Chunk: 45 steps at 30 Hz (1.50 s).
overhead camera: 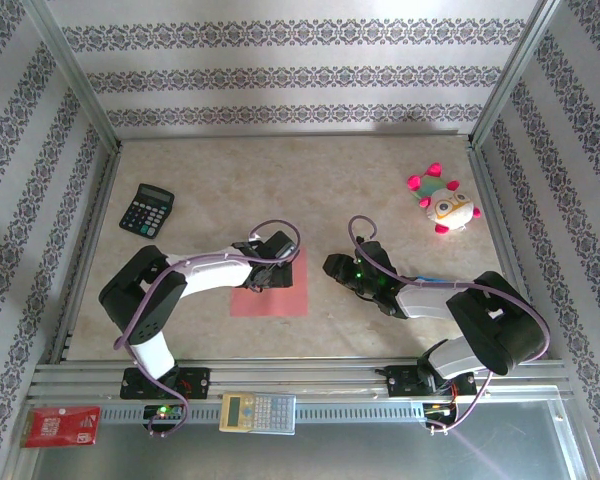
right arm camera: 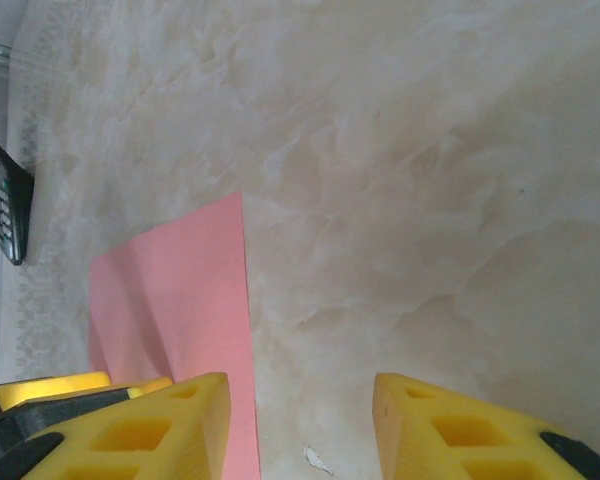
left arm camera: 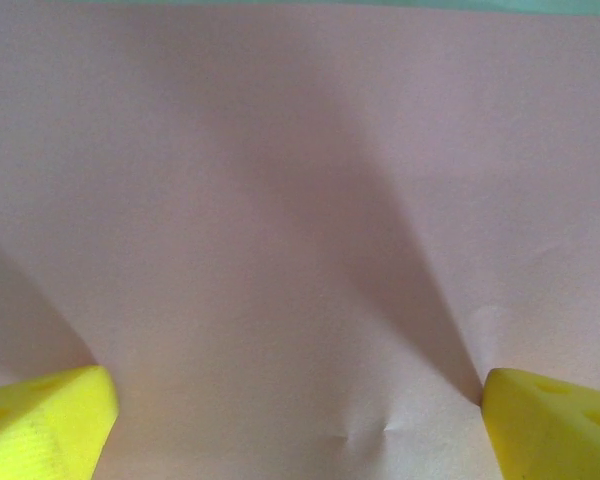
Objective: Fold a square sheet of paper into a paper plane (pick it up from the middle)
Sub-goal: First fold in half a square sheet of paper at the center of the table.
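Observation:
The square sheet of paper lies flat on the table, salmon pink and unfolded. My left gripper hovers low over its far half. In the left wrist view the paper spreads across the frame, with a tiny dimple near the bottom. The left gripper stands wide open, and its yellow fingertips are at the two lower corners. My right gripper is just right of the sheet, over bare table. In the right wrist view that gripper is open with nothing between its fingers, and the paper's edge lies by its left finger.
A black calculator sits at the far left and a pink-and-white plush toy at the far right. On the near rail lie a red printed card and a pale calculator. Patterned walls and metal posts enclose the table.

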Each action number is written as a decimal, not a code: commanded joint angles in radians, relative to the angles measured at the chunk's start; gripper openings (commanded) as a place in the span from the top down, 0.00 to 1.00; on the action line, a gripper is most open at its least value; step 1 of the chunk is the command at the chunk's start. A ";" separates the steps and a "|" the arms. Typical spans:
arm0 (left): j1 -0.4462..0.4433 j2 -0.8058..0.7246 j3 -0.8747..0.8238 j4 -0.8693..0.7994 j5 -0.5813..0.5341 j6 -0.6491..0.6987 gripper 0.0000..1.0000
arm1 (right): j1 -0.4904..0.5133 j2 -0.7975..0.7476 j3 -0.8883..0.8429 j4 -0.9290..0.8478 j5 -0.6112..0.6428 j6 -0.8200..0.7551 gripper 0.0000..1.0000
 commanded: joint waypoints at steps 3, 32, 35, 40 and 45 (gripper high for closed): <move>-0.012 0.052 -0.029 -0.032 0.032 0.003 0.07 | -0.019 0.006 0.000 0.018 -0.016 -0.013 0.58; -0.012 -0.008 -0.007 0.048 0.083 0.024 0.46 | -0.059 0.023 0.018 0.003 -0.049 -0.019 0.59; -0.011 -0.058 -0.047 0.146 0.125 0.021 0.57 | -0.065 0.021 0.018 0.003 -0.053 -0.020 0.59; 0.003 -0.192 -0.184 0.500 0.290 -0.004 0.74 | -0.111 -0.006 0.018 -0.010 -0.079 -0.032 0.59; 0.034 -0.299 -0.258 0.798 0.529 -0.083 0.77 | -0.209 -0.100 0.040 -0.084 -0.153 -0.094 0.58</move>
